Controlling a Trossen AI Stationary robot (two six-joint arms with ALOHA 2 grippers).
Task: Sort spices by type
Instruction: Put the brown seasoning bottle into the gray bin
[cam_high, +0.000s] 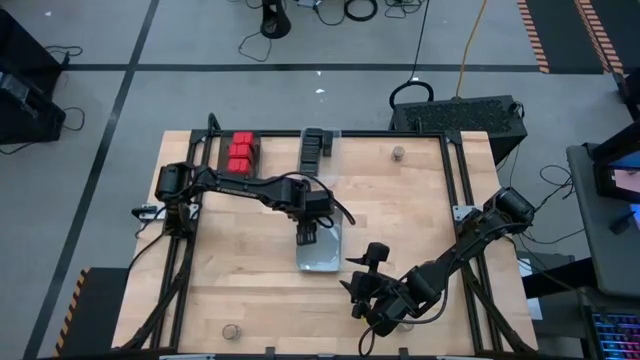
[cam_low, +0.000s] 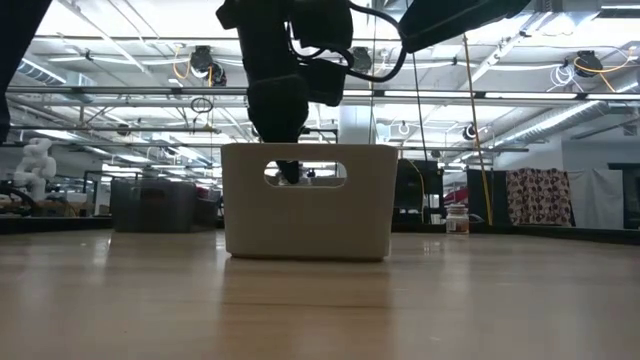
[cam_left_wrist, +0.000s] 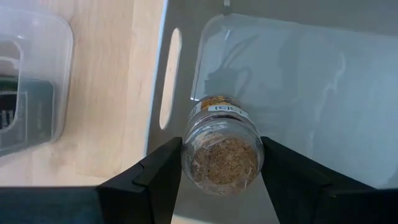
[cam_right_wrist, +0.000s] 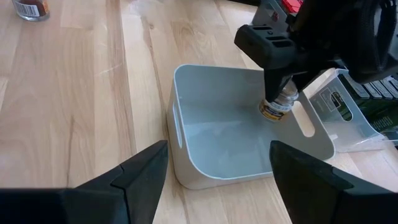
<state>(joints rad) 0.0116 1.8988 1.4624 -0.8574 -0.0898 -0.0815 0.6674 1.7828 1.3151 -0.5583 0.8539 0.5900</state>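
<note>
Wooden surface (cam_high: 400, 220), pale planks in a black frame, on a grey workshop floor; ceiling lights and stored equipment show in the room beyond.

Grey open-topped bin (cam_right_wrist: 217, 134): stands near the middle of the surface, a slot handle cut in its end walls; apart from the jar being lowered, its floor shows bare.

Clear plastic bin (cam_high: 317, 142): at the far edge, middle; holds black boxy spices (cam_right_wrist: 373, 102). Their labels are too small to read.

Red boxy spices (cam_high: 241, 152): four or so packed in a block at the far edge, toward the far left corner.

Left end effector (cam_high: 306, 232): reaches down inside the grey bin, fingers clamped on the sides of a round spice jar (cam_left_wrist: 221, 146). Jar hangs upright, long axis vertical, base just above or at the bin floor near the far wall; which, cannot be told. Brownish granules fill it. A white label with dark characters wraps the body; not legible. Judged next move: straight down and release, this arm being the only one at the bin.

Right end effector (cam_right_wrist: 214, 165): waits near the front edge, right of the bin, fingers spread wide, holding nothing.

Loose jars: one (cam_high: 397, 153) at the far edge toward the right; one (cam_high: 231, 330) at the front edge toward the left, well apart from both arms.
</note>
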